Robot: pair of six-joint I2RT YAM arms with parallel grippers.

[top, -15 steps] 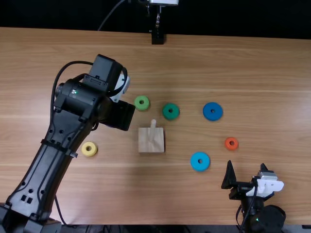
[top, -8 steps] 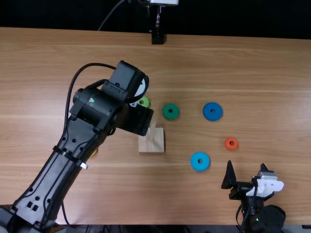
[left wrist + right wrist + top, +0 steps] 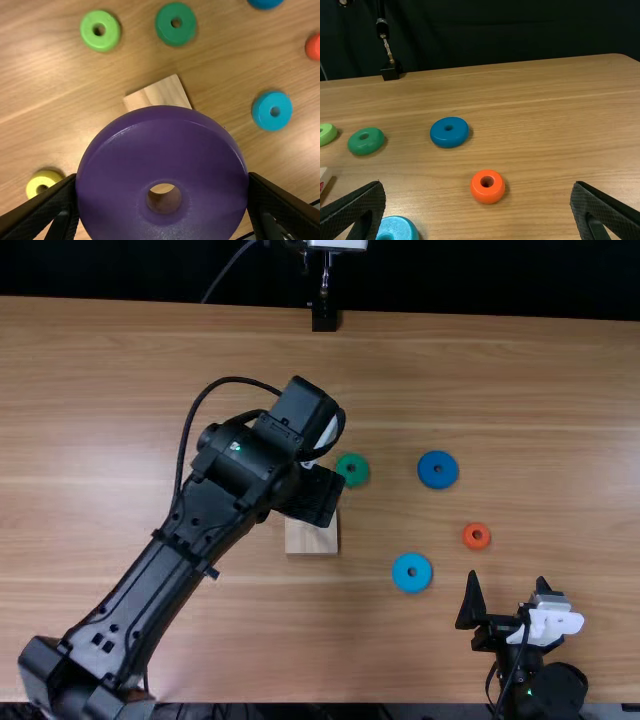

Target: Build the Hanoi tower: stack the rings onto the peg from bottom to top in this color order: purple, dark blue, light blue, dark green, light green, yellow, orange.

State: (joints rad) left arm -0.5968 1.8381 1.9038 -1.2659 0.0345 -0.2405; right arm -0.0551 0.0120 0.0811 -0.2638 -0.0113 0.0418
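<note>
Over the base, the left gripper pinches the purple ring by opposite edges, presumably leaving its middle free for threading first, while the right gripper stands spread near the orange ring, due last.

Open room beyond dark-blue ring

Wooden base partly hidden behind purple ring, dark blue ring cut by left wrist view's edge
</note>
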